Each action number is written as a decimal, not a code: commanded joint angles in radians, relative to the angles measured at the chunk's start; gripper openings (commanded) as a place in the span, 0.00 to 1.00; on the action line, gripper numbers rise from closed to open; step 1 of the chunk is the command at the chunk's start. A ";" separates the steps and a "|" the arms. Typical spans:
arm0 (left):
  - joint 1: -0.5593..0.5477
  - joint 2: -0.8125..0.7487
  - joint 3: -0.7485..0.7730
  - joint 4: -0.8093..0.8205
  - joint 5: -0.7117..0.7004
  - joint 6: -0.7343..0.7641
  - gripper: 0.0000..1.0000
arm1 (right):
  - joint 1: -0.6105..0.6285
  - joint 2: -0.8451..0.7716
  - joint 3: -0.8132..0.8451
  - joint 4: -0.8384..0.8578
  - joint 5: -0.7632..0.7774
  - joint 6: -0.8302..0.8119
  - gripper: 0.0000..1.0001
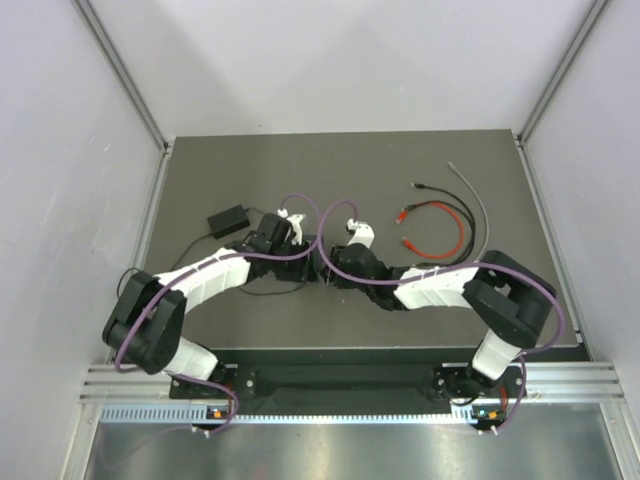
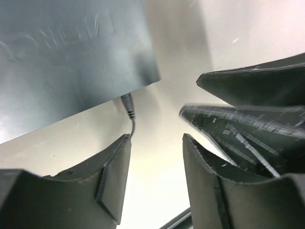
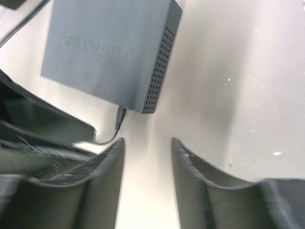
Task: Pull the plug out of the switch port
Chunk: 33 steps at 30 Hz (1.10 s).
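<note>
The switch [image 3: 105, 47] is a flat dark grey box with a perforated side. It lies just beyond my right gripper [image 3: 147, 143], which is open and empty. A small black plug [image 3: 120, 117] sits in the switch's near edge, just above my left fingertip, and its thin cable curves off to the left. In the left wrist view the switch [image 2: 71, 62] fills the upper left, with the plug [image 2: 127, 105] in its edge. My left gripper [image 2: 156, 143] is open and empty just short of the plug. In the top view both grippers meet mid-table and hide the switch.
A small black adapter brick [image 1: 228, 218] lies at the back left of the dark mat [image 1: 200, 180]. Loose red [image 1: 440, 225], black and grey [image 1: 478, 205] cables lie at the back right. The right gripper's fingers [image 2: 248, 119] crowd the left wrist view.
</note>
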 commanded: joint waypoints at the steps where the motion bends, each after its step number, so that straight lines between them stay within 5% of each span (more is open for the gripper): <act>1: -0.003 -0.101 0.067 -0.042 -0.016 -0.018 0.51 | -0.031 -0.086 -0.045 0.031 -0.090 -0.056 0.46; 7: 0.007 -0.100 0.146 -0.119 -0.149 -0.067 0.29 | -0.041 -0.045 -0.076 0.192 -0.262 -0.030 0.55; 12: 0.028 -0.021 0.231 -0.159 -0.169 -0.116 0.30 | -0.035 0.055 -0.066 0.323 -0.343 0.016 0.57; 21: 0.114 0.184 0.315 -0.139 0.010 -0.107 0.17 | -0.033 0.159 -0.056 0.433 -0.291 0.088 0.49; 33: 0.129 0.281 0.269 -0.059 0.022 -0.124 0.09 | -0.035 0.236 -0.030 0.482 -0.265 0.217 0.33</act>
